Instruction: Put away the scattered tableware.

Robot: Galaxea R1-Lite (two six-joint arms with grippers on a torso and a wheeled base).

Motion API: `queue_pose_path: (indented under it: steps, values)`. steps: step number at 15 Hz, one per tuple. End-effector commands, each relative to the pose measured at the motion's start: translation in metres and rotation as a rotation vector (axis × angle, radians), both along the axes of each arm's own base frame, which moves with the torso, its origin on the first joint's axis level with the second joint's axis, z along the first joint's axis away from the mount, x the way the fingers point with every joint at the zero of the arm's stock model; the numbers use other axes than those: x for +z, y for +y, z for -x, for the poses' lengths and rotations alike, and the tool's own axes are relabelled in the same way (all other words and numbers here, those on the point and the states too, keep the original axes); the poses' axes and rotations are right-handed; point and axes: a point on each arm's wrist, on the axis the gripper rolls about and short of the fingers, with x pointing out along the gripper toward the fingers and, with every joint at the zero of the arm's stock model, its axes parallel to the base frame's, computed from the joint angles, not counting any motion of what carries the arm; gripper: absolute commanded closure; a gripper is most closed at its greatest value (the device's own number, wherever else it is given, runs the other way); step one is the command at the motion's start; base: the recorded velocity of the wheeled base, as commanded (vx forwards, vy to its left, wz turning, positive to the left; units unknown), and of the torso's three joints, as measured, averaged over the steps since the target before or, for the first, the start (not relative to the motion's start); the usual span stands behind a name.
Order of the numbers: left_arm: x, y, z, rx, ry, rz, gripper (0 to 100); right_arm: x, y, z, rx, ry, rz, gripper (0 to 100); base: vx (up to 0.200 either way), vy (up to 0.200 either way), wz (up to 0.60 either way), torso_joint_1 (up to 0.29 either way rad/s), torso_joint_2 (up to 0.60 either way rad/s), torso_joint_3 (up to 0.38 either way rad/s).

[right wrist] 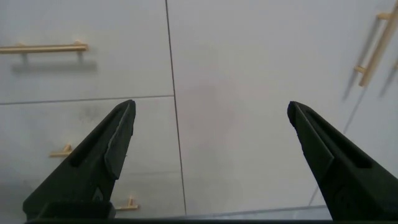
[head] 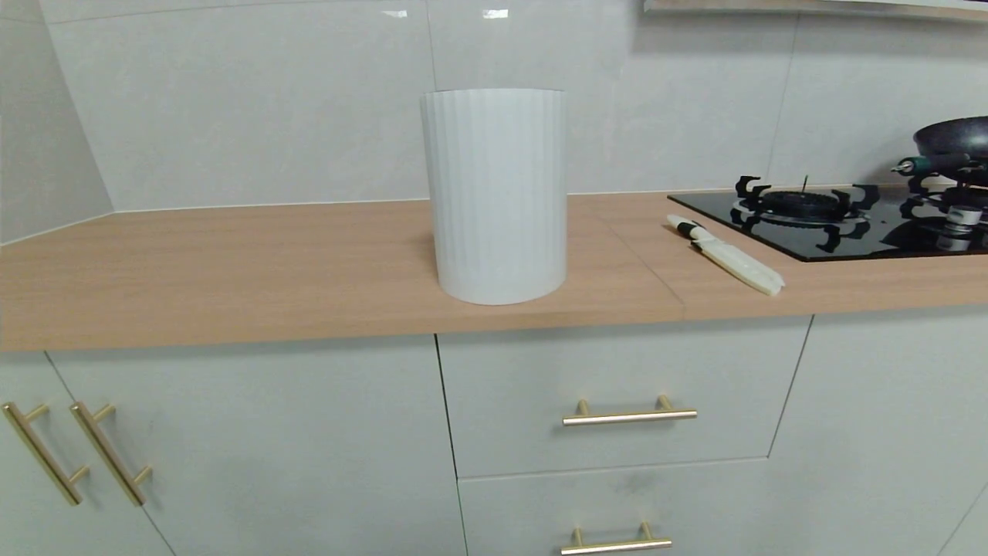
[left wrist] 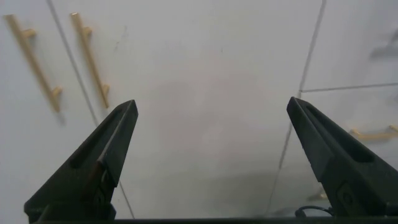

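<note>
**A:** What sits closest?

**B:** The left gripper [left wrist: 211, 104]. Its black fingers [left wrist: 102, 155] are spread wide with nothing between them. Straight beyond the fingertips is a white cabinet door [left wrist: 199, 93], and two brass bar handles [left wrist: 90, 59] lie out past one finger.

**A:** And the other arm?

**B:** The right gripper [right wrist: 211, 106] is also splayed and holds nothing. Its fingertips face white drawer fronts [right wrist: 87, 74], and a seam runs through the gap between them.

**A:** Farther off?

**B:** Above those cabinet fronts runs the wooden countertop [head: 231, 262]. A ribbed white canister [head: 498, 193] stands upright on it.

**A:** Where's the tableware?

**B:** A knife [head: 725, 255] lies flat on the countertop, between the canister and the gas hob [head: 849, 228] and nearer the hob. Its pale blade points toward the counter's front edge.

**A:** Behind that?

**B:** A dark pan [head: 953, 135] sits on the hob, and then comes the tiled wall [head: 231, 100].
</note>
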Motion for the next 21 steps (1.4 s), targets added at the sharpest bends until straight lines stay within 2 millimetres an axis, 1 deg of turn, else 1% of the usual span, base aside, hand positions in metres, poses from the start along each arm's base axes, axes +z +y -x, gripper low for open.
queue_pose_path:
  steps: [1,12,16,21]
  values:
    - [0.0,0.0,0.0,0.0,-0.001,0.0,0,0.0,0.0,-0.0001,0.0,0.002,0.0,0,0.0,0.0,0.0,0.0,0.0,0.0]
    - [0.0,0.0,0.0,0.0,-0.001,0.0,0,0.0,0.0,-0.0001,0.0,0.002,0.0,0,0.0,0.0,0.0,0.0,0.0,0.0]
    - [0.0,0.0,0.0,0.0,-0.001,0.0,0,0.0,0.0,-0.0001,0.0,0.002,0.0,0,0.0,0.0,0.0,0.071,-0.23,-0.238]
    - [0.0,0.0,0.0,0.0,-0.001,0.0,0,0.0,0.0,-0.0001,0.0,0.002,0.0,0,0.0,0.0,0.0,0.174,-0.51,-0.287]
